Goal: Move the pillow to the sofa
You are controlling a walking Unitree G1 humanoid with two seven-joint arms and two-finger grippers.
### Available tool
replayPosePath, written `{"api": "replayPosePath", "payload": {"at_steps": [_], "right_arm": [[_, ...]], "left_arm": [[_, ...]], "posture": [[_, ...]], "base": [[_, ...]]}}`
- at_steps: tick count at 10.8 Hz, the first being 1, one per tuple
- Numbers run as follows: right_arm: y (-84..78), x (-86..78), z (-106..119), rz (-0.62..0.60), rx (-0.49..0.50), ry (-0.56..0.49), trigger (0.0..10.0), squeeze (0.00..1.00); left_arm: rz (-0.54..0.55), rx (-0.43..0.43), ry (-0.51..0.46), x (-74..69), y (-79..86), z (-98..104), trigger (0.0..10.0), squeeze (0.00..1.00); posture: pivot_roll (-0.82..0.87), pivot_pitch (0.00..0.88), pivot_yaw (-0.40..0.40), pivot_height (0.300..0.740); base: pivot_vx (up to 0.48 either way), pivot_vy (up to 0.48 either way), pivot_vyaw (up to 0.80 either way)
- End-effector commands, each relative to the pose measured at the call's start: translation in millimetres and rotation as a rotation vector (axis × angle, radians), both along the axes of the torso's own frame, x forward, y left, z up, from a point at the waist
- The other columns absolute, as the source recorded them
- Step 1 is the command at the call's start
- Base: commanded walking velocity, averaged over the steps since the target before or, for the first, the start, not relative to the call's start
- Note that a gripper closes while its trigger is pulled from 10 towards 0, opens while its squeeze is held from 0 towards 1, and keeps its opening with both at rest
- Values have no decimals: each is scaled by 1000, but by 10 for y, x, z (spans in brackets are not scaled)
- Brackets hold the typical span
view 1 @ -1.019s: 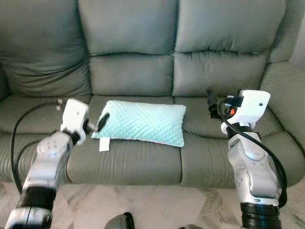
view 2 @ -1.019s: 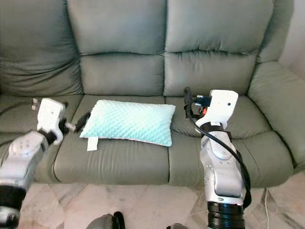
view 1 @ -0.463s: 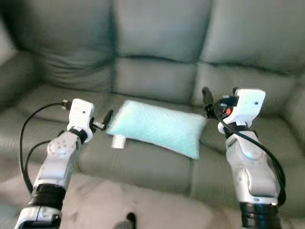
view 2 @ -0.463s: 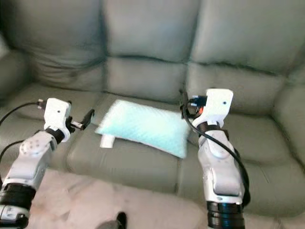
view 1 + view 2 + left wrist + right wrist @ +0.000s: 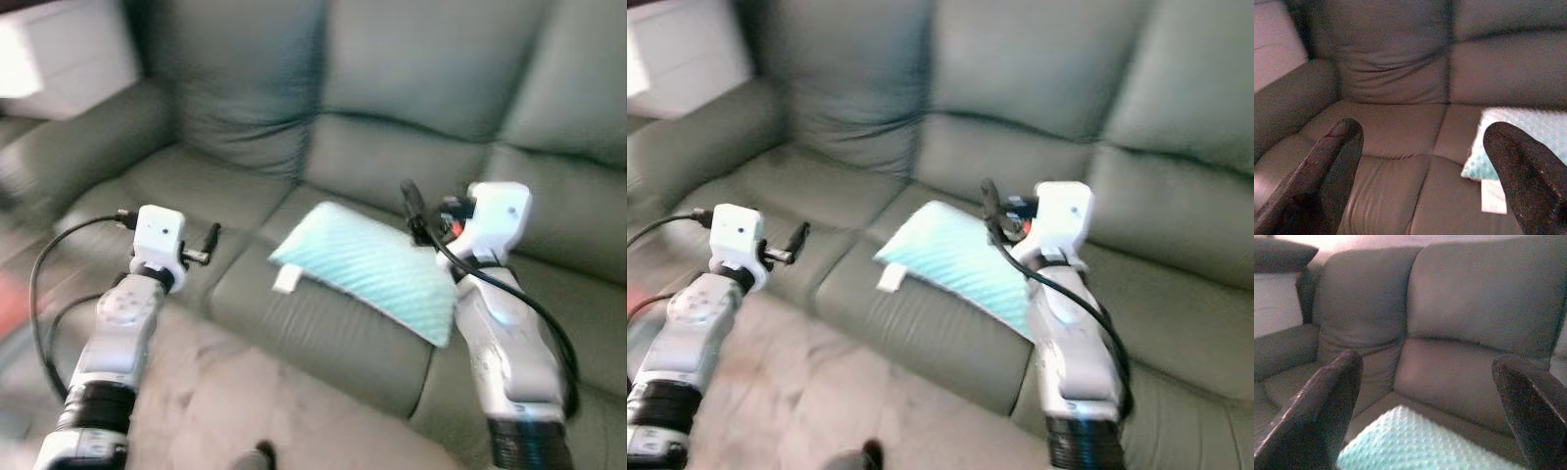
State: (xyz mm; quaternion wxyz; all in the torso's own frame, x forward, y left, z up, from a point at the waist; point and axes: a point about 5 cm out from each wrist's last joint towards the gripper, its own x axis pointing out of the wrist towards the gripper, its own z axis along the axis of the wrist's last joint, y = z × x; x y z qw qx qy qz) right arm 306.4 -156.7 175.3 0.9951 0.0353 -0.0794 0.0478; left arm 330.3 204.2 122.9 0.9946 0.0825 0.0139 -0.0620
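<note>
The left jaws (image 5: pixel 1422 186) stood wide apart with nothing between them, one finger (image 5: pixel 1327 171) to each side of the wrist view, framing bare seat cushion. The right jaws (image 5: pixel 1425 416) were likewise spread wide and empty, their dark fingers (image 5: pixel 1322 406) bracketing the backrest and the far edge of the mint fabric below.

In the head view, the left gripper (image 5: pixel 208 240) hung over the seat at about 9 o'clock from the pillow (image 5: pixel 377 274), well apart from it. The right gripper (image 5: pixel 411 208) hovered just above the pillow's far right end, at about 2 o'clock from its middle; whether it touched the fabric could not be told through the blur.

The pillow, pale mint with a dimpled surface, lay flat on the seat of the sofa (image 5: pixel 392 88), slanting from 10 o'clock down to 4 o'clock across the middle cushion. A small white tag (image 5: pixel 286 281) stuck out at its left corner.

The sofa was grey-green leather, its armrest (image 5: pixel 69 157) at 9 o'clock. Pale marbled floor (image 5: pixel 245 392) showed at 6 o'clock, and something white (image 5: pixel 59 49) stood beyond the armrest at 10 o'clock.
</note>
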Motion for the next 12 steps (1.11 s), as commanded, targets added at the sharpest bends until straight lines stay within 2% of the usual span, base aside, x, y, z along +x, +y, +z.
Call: {"api": "replayPosePath", "payload": {"at_steps": [1,2,4,5,6,7,9,12], "right_arm": [[26,-9,-71,15,23,30,10000,0],[10,-59,-278,16,26,98,10000,0],[2,-113,-491,27,28,173,10000,0],[-22,-172,-657,27,34,227,10000,0],[-43,-202,-714,25,24,239,10000,0],[-52,-204,-705,27,11,232,10000,0],[-59,-208,-691,33,-5,220,10000,0],[-38,-199,-667,40,-3,209,10000,0]], "left_arm": [[29,5,-17,-22,52,20,10000,0],[40,-25,14,-119,21,-122,10000,0],[62,-53,47,-194,38,-244,10000,0],[106,-65,76,-287,84,-375,10000,0],[138,-87,93,-387,109,-457,10000,0],[133,-91,99,-422,90,-476,10000,0],[103,-108,116,-480,18,-508,10000,0],[131,-126,114,-434,-12,-478,10000,0]], "posture": [[-154,108,2,740],[-151,107,0,740],[-146,107,-2,740],[-143,109,-5,740],[-142,112,-8,740],[-142,115,-11,740],[-144,117,-14,740],[-140,119,-16,740]], "base": [[0,0,0],[0,0,0],[0,0,0],[0,0,0],[0,0,0],[0,0,0],[0,0,800],[0,0,800]]}}
